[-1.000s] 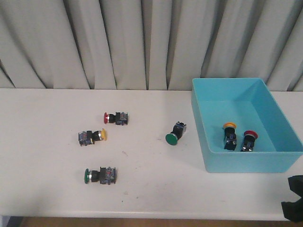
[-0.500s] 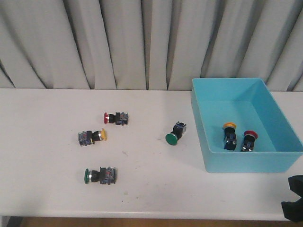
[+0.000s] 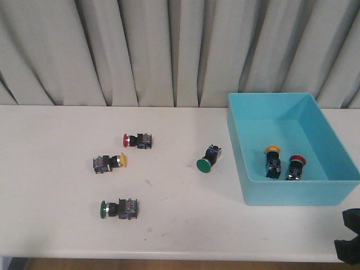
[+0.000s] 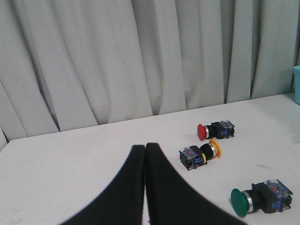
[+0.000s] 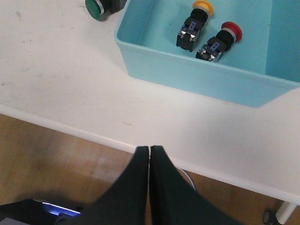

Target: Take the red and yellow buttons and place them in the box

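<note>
A red button (image 3: 136, 140) and a yellow button (image 3: 109, 162) lie on their sides on the white table, left of centre; both also show in the left wrist view, red (image 4: 214, 130) and yellow (image 4: 200, 154). The turquoise box (image 3: 251, 194) stands at the right and holds a yellow button (image 3: 272, 161) and a red button (image 3: 295, 167), also seen in the right wrist view (image 5: 197, 29) (image 5: 220, 41). My left gripper (image 4: 145, 147) is shut and empty, short of the loose buttons. My right gripper (image 5: 149, 148) is shut and empty, beyond the table's front edge near the box.
Two green-capped buttons lie on the table: one at the front left (image 3: 118, 208), one near the box's left wall (image 3: 208, 158). Grey curtains hang behind the table. The right arm's black end (image 3: 349, 236) shows at the bottom right corner. Wooden floor lies below the table's front edge.
</note>
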Tool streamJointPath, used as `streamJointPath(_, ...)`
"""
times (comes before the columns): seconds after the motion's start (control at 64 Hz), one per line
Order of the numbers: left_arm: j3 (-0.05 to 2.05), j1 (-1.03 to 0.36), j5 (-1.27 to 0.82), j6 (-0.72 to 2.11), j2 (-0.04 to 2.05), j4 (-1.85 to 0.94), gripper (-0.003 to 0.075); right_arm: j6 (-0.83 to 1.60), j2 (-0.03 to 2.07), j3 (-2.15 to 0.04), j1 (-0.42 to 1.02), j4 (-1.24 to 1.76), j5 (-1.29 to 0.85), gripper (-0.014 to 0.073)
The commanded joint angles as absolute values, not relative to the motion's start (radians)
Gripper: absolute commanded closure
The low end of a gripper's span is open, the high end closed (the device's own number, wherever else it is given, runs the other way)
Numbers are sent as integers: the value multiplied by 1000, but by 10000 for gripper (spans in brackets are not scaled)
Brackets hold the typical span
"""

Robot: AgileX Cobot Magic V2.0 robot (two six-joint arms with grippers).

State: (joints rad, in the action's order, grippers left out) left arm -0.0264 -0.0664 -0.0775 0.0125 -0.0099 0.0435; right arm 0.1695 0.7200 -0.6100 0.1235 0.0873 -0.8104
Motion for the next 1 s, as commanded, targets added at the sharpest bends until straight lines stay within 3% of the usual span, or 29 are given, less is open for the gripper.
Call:
streamJointPath(0.0,-76,-70,5,0,-29,51,727,171,717,-637,122,90,-761,601)
streamJointPath(0.984,-76,-56,50,-114,-30,54,727,171,717,-637,122,90,-762,601)
